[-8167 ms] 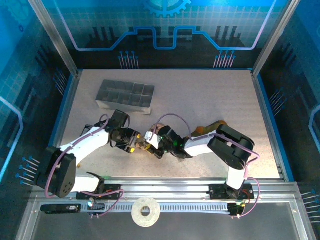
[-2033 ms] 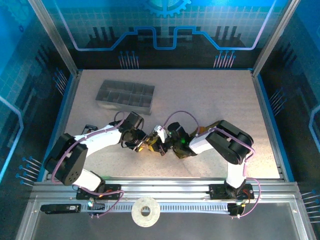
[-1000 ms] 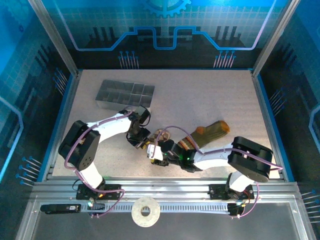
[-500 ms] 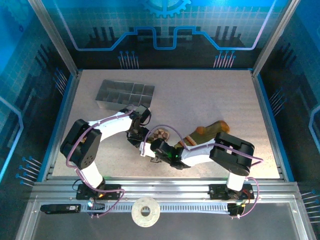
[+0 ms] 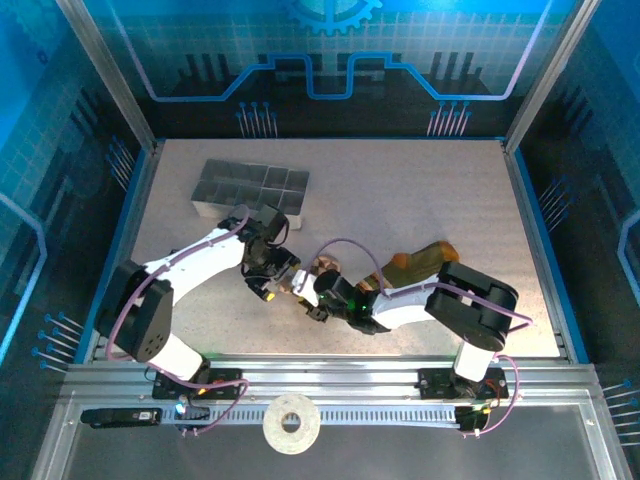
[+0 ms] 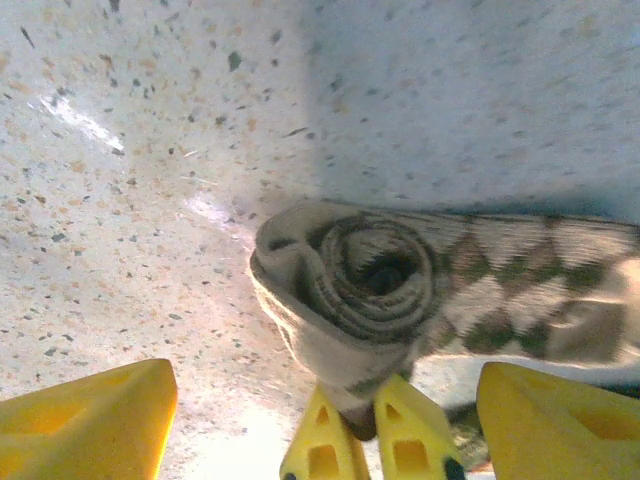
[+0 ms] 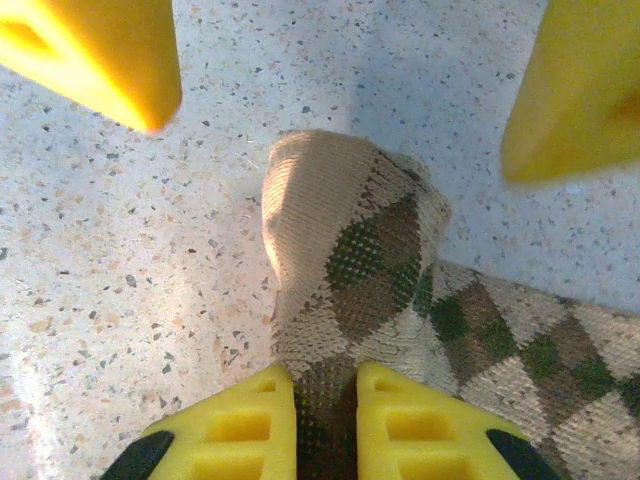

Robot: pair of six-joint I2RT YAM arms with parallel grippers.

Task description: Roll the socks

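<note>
The beige-and-brown checkered sock [image 6: 372, 278] lies partly rolled on the table, its coil end facing the left wrist camera and its loose length trailing right [image 7: 520, 350]. My right gripper [image 7: 325, 405] is shut on the roll's lower edge, the fabric pinched between its yellow fingers [image 6: 405, 430]. My left gripper [image 6: 325, 375] stands open around that same roll, its fingers [image 7: 95, 55] wide on either side and clear of the fabric. In the top view both grippers meet at the table's middle, left [image 5: 280, 285], right [image 5: 308, 298], beside the roll [image 5: 323, 268]. The olive sock [image 5: 425, 257] lies flat to the right, partly under the right arm.
A grey compartmented tray [image 5: 250, 187] stands at the back left. Bare speckled tabletop [image 5: 420, 190] stretches behind and to the right of the socks. The two arms cross the near half of the table, with the enclosure's frame all round.
My left gripper has opened and let go of the roll. My right gripper has shut on the roll's edge. The right arm's elbow has swung slightly.
</note>
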